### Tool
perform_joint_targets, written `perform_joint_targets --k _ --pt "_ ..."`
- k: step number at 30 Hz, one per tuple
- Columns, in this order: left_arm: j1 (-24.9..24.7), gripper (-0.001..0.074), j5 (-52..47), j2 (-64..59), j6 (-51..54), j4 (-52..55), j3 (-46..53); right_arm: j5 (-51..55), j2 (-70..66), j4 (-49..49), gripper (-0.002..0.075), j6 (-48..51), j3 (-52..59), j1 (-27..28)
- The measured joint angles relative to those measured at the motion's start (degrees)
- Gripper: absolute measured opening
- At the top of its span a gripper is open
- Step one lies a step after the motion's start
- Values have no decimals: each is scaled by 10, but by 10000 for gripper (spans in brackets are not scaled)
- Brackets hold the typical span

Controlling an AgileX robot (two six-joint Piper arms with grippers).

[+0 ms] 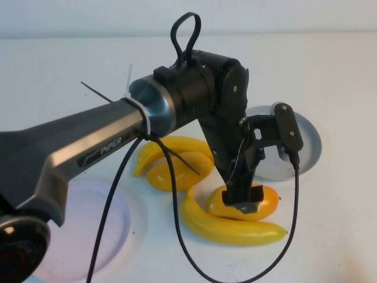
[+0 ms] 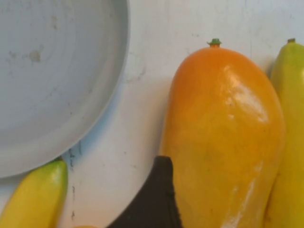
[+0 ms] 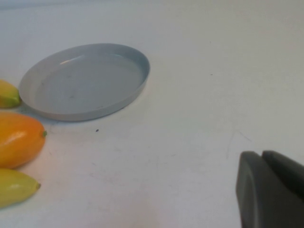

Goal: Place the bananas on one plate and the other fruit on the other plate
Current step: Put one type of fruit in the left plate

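left end effector [image 1: 242,199] pressing down over a mango [image 1: 259,200], grip unclear | right end effector [image 3: 270,190] sitting low, fingers together, holding nothing | bananas [image 1: 232,227] lying on tabletop [image 1: 330,236] between grey plate [image 1: 309,147] and pink plate [image 1: 88,236]

The left arm covers only a little of the far banana [image 1: 177,145] and the far mango [image 1: 177,171], and its left claw [image 1: 242,197] hides the middle of the near mango [image 1: 268,200]. The pink plate [image 1: 88,236] runs off the near edge, partly behind the arm. Only a corner of the right claw [image 3: 270,190] shows, fingers unclear.
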State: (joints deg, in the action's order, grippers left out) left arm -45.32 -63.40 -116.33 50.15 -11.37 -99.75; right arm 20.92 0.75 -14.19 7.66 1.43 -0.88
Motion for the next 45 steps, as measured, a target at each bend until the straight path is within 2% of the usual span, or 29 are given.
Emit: perform_joint_targets --k 23,26,29,34,40,45 --pt "0 658 29 -68 26 27 -2 0 0 0 -17 0 0 0" --pt "0 632 39 -74 26 27 -2 0 0 0 -17 0 0 0" --pt "-1 561 45 -75 26 27 -2 0 0 0 -17 0 0 0" --pt "-1 554 26 -75 23 27 -5 0 0 0 -17 0 0 0" --pt "-1 554 -47 -48 -107 31 -52 0 0 0 -17 0 0 0" --pt "-1 554 -63 14 -235 59 -91 0 0 0 -17 0 0 0"
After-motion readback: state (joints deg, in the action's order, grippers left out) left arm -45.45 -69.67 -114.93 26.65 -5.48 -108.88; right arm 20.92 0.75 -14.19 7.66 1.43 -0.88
